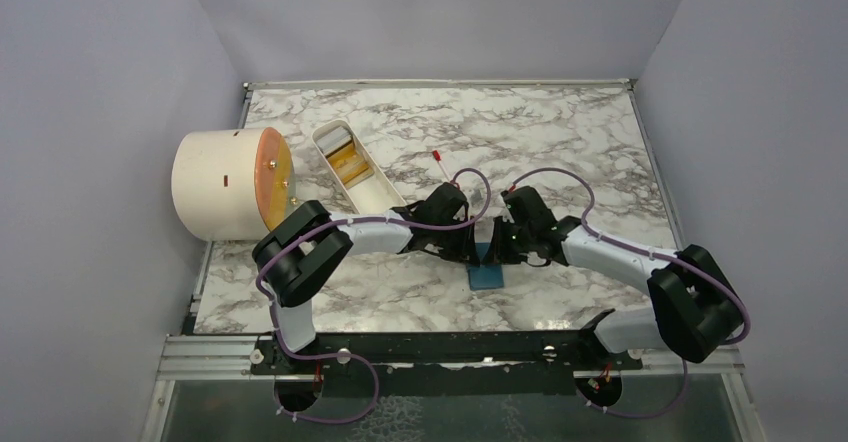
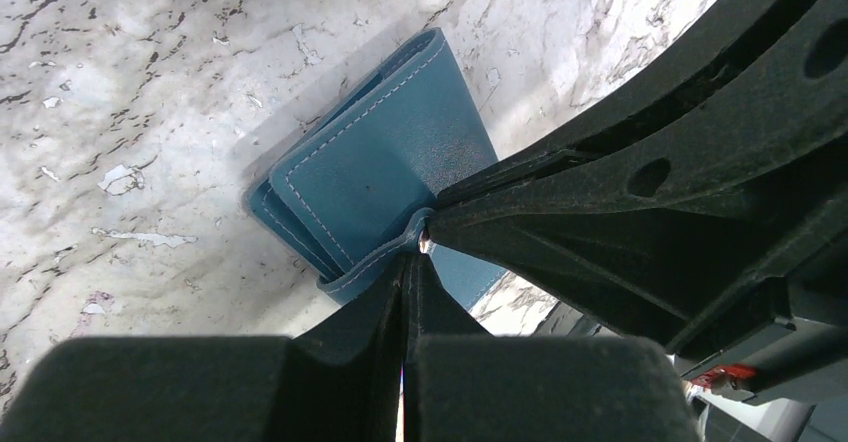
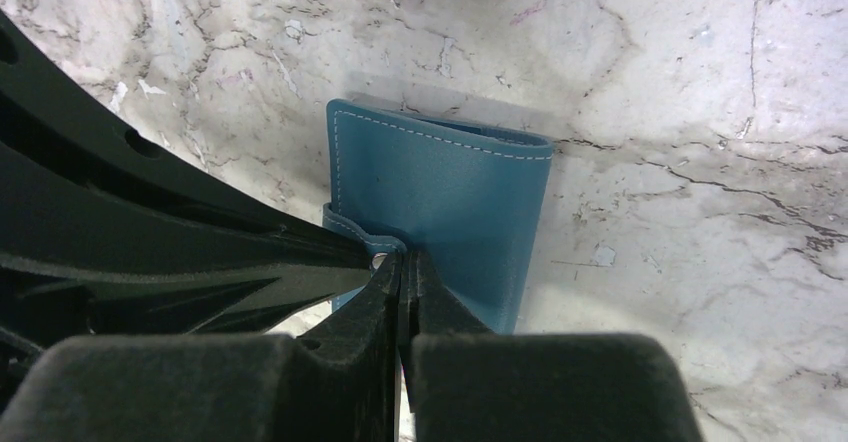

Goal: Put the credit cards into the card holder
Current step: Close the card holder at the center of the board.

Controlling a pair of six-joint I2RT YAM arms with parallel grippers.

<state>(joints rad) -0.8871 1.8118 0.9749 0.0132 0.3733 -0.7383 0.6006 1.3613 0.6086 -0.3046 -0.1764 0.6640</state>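
The teal-blue card holder (image 1: 487, 275) lies folded on the marble table between the two arms. In the left wrist view my left gripper (image 2: 410, 254) is shut on the raised snap strap (image 2: 365, 267) at the edge of the card holder (image 2: 385, 157). My right gripper (image 3: 402, 260) is shut too, its tips against the same strap end over the teal panel (image 3: 450, 197). Both grippers meet tip to tip, left gripper (image 1: 477, 249), right gripper (image 1: 497, 249). A yellow-orange credit card (image 1: 351, 169) shows in the white tray; a pale grey piece lies behind it.
The long white tray (image 1: 372, 194) lies just behind my left arm. A cream cylinder with a round orange face (image 1: 225, 184) lies on its side at the far left. A small red-tipped stick (image 1: 438, 157) lies beyond the grippers. Grey walls enclose the table.
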